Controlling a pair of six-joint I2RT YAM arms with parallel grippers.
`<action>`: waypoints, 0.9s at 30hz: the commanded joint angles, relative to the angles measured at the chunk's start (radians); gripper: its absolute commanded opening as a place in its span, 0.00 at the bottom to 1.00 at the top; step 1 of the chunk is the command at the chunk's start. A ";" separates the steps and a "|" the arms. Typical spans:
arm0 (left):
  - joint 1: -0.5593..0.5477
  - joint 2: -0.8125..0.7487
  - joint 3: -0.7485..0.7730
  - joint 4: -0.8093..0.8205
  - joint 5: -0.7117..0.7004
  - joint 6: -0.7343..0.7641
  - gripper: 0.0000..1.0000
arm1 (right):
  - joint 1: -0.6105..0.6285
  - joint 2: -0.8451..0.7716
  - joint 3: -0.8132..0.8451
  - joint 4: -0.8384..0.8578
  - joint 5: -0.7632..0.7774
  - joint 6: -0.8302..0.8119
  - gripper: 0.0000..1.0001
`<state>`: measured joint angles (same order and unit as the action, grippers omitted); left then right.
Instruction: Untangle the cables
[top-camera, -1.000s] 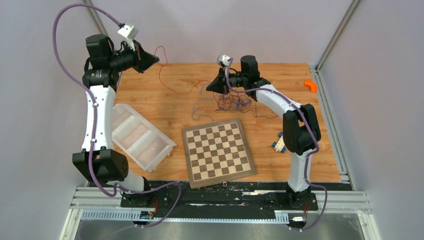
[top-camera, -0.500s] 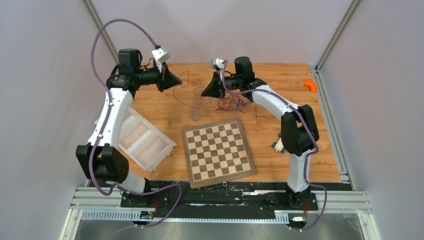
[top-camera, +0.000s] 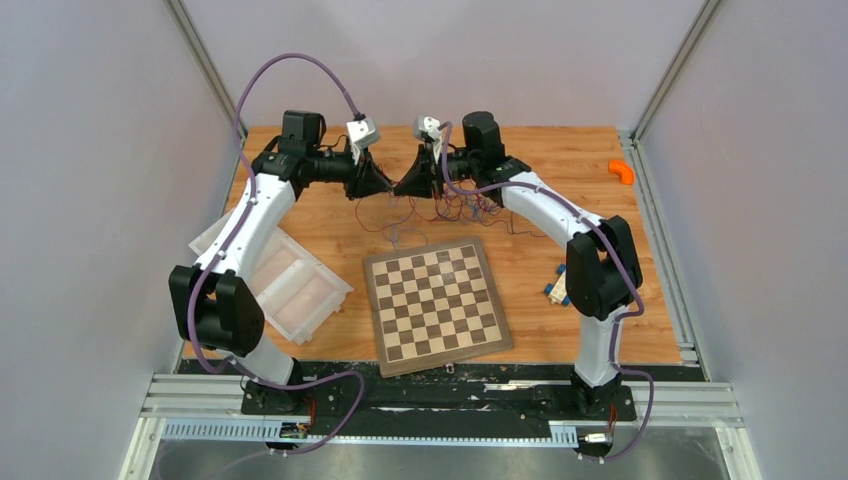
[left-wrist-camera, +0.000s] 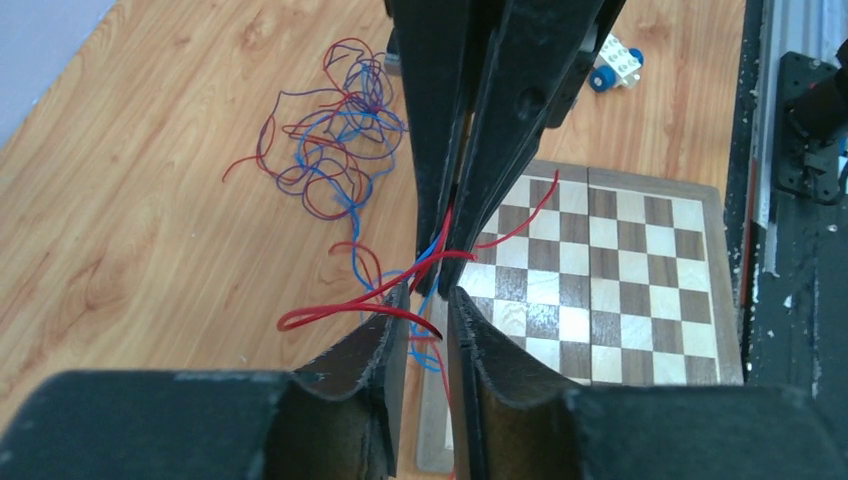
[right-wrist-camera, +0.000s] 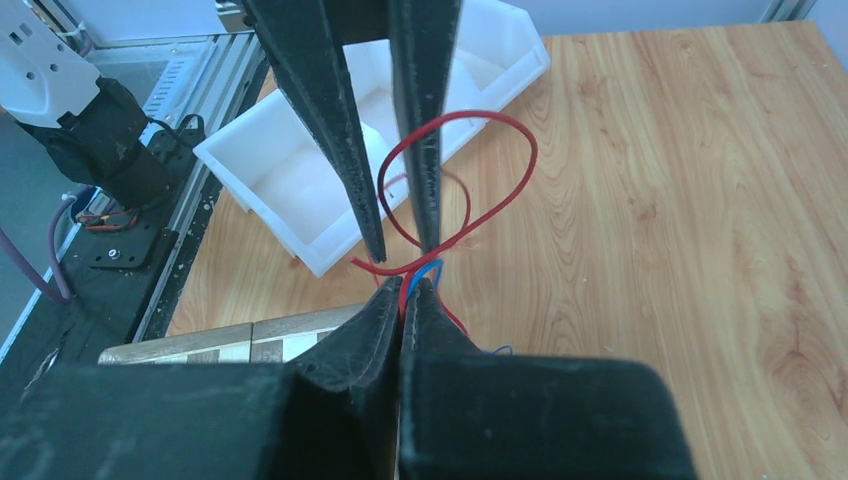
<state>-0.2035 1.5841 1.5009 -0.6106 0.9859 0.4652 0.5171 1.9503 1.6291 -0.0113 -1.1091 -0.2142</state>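
Note:
The cables (top-camera: 466, 206), thin red, blue and dark purple wires, lie tangled on the wooden table behind the chessboard (top-camera: 437, 305); the left wrist view shows the heap (left-wrist-camera: 330, 150). My right gripper (top-camera: 405, 186) hangs above the table, shut on red and blue strands (right-wrist-camera: 412, 275). A red loop (right-wrist-camera: 520, 180) sticks out past its tips. My left gripper (top-camera: 386, 186) faces it tip to tip. Its jaws stand apart, and a red strand (left-wrist-camera: 330, 315) crosses its left fingertip (left-wrist-camera: 398, 300) into the gap.
A white compartment tray (top-camera: 275, 275) sits at the left, also in the right wrist view (right-wrist-camera: 300, 180). A blue-and-white toy (top-camera: 558, 288) lies right of the chessboard beside the right arm. An orange piece (top-camera: 622, 171) is at the far right edge.
My left arm has swung right from the far left corner to meet the right gripper, and its jaws have parted. The right gripper has shifted slightly left, still shut on the strands.

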 joint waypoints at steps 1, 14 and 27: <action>0.000 0.027 0.017 -0.021 0.009 0.062 0.32 | 0.006 -0.058 0.014 0.014 -0.038 -0.032 0.00; -0.001 0.000 0.019 0.000 0.010 0.032 0.07 | 0.002 -0.061 -0.012 -0.033 -0.010 -0.080 0.00; 0.154 -0.133 0.021 0.166 -0.035 -0.264 0.00 | -0.114 0.067 -0.055 -0.166 0.349 -0.237 0.02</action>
<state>-0.0917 1.5162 1.5009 -0.5957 0.9565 0.3740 0.4488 1.9884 1.5677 -0.1478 -0.8616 -0.4122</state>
